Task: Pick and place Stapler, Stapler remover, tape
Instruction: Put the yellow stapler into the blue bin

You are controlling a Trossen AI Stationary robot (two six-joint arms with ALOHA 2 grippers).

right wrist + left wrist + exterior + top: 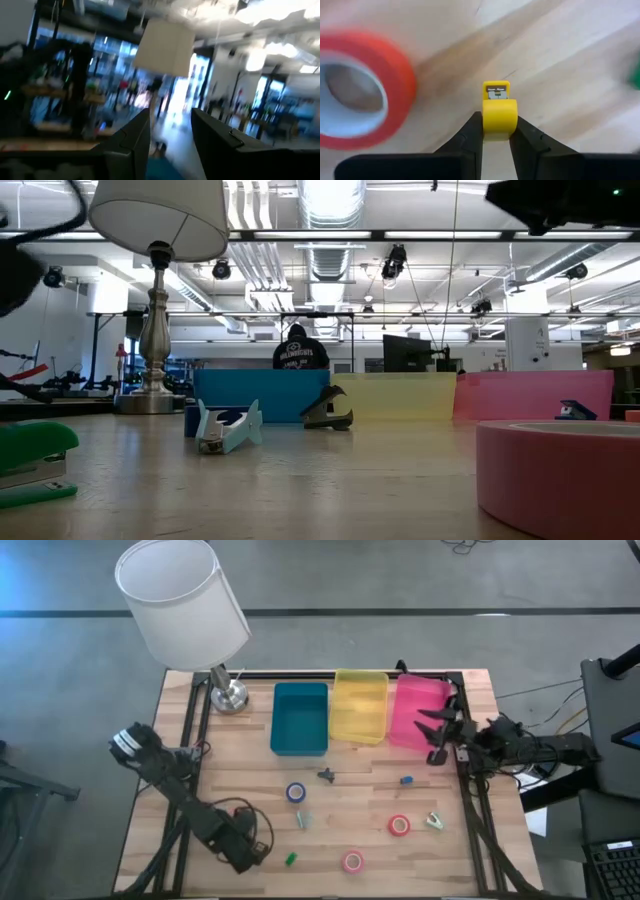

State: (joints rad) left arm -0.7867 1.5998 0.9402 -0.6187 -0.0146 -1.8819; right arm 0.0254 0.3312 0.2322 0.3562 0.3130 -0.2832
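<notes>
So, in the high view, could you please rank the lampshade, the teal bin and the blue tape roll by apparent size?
1. Lampshade, though it stands nearer the overhead camera, which enlarges it.
2. Teal bin.
3. Blue tape roll, clearly smallest.

Left pincer (pixel 496 131) clamped, right pincer (pixel 437 730) agape

Teal (pixel 300 718), yellow (pixel 360 705), pink bins (pixel 418 710)
</notes>
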